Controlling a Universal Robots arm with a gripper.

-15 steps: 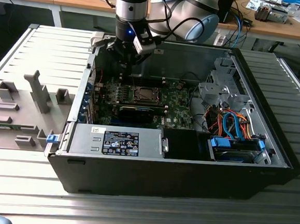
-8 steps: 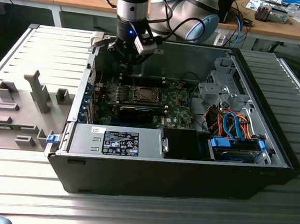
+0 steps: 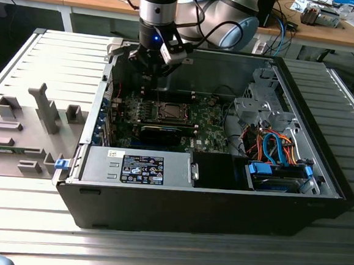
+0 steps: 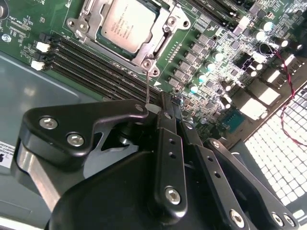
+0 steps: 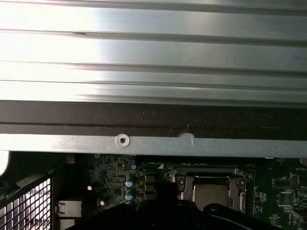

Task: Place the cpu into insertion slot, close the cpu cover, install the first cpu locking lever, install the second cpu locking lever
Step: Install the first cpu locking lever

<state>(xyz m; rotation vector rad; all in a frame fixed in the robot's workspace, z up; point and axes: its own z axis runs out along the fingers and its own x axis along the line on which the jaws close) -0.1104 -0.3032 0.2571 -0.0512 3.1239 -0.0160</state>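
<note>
Cpu: we see it seated in the slot.
Tool: pressed together, above the lever.
Advice: we should press slowly.

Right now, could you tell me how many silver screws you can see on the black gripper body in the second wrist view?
6: two on the black bracket, one on the central finger link, three along the other linkage. Others may be hidden.

cpu in insertion slot, cover apparently closed over it
</note>
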